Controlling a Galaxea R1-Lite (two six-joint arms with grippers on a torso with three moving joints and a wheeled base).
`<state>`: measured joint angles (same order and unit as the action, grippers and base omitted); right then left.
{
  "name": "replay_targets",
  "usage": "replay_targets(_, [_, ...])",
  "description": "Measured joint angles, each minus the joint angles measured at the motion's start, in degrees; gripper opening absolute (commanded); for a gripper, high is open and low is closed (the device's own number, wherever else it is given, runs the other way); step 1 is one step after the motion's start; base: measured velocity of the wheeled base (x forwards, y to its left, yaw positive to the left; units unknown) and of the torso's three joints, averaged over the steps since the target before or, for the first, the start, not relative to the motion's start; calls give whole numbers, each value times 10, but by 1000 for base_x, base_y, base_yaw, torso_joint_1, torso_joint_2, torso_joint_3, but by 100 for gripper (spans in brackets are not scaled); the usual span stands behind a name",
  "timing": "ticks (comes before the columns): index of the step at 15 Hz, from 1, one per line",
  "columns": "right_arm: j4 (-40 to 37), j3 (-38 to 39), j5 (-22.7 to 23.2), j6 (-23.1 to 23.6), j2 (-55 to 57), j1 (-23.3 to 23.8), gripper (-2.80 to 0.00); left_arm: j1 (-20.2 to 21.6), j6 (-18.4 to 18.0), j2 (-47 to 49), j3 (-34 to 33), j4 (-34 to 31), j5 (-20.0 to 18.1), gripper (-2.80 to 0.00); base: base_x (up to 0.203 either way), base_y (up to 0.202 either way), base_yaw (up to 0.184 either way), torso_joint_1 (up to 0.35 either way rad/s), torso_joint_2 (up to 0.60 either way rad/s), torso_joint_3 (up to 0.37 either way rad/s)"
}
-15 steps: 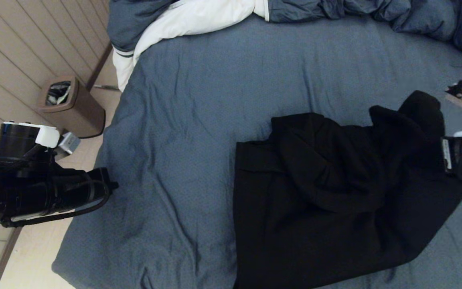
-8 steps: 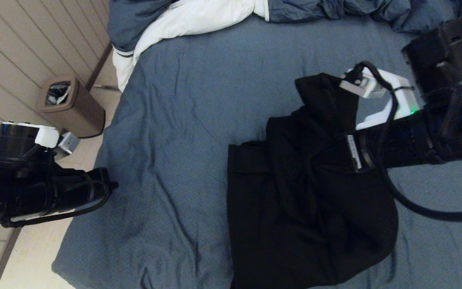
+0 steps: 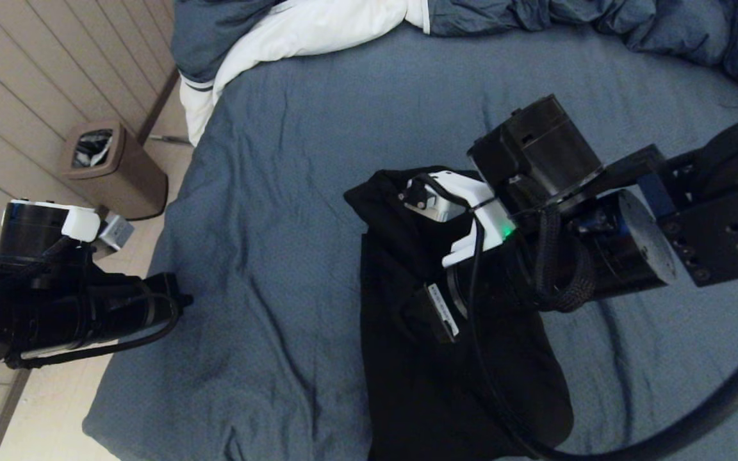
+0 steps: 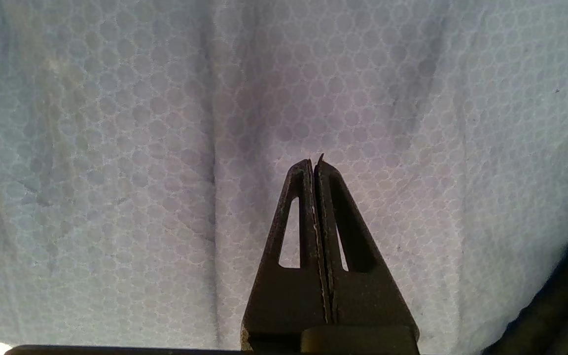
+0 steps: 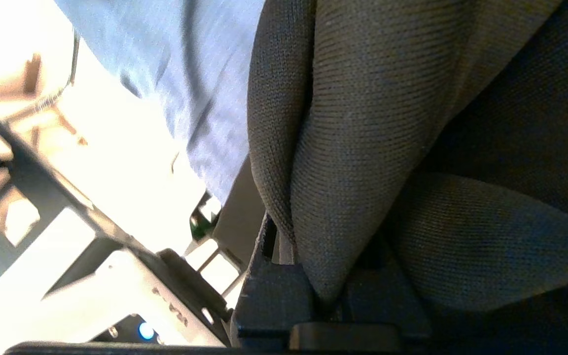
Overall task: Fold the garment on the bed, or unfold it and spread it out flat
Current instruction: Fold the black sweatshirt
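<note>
Two arms, one garment, one bed, entered as follows.

Item: garment. Black knit cloth, bunched into a narrow heap on the blue-grey sheet, lying at about five o'clock from the middle of the head view and running off the lower edge. Its upper part is lifted into a peak at about the centre of the view; the rest lies crumpled on the sheet below it.

Item: right gripper. Reaches in from three o'clock, across the garment's upper part. Fingers are nearly closed on a fold of the black cloth; the right wrist view shows the knit fabric pinched at their base and draping over them. In the head view the fingers are hidden under cloth and wrist housing.

Item: left gripper. Held at nine o'clock, over the bed's left edge, well apart from the garment. Its two black fingers are pressed together with nothing between them, hanging above bare honeycomb-textured sheet.

Item: bed. Wide, blue-grey sheet with shallow creases, filling most of the head view.

Item: duvet. Blue-grey with white lining, heaped along the twelve o'clock edge of the bed.

Item: waste bin. Brown, standing on the floor at ten o'clock, beside the bed's corner, by the pale panelled wall.
</note>
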<state>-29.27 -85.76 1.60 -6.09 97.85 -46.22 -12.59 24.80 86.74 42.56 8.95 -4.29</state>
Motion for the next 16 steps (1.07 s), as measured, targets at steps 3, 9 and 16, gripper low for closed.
replay_targets(3, [-4, 11, 25, 24, 8, -22, -280, -2, 0, 1, -1, 0, 0, -280, 0, 0, 0, 0, 0, 0])
replay_targets(9, [-4, 30, 16, 24, 14, -24, 0, -5, 0, 1, -3, 0, 0, -280, 0, 0, 0, 0, 0, 0])
replay_targets(16, [-2, 26, 14, 36, -37, -21, 0, -9, 0, 2, -5, 0, 0, -280, 0, 0, 0, 0, 0, 0])
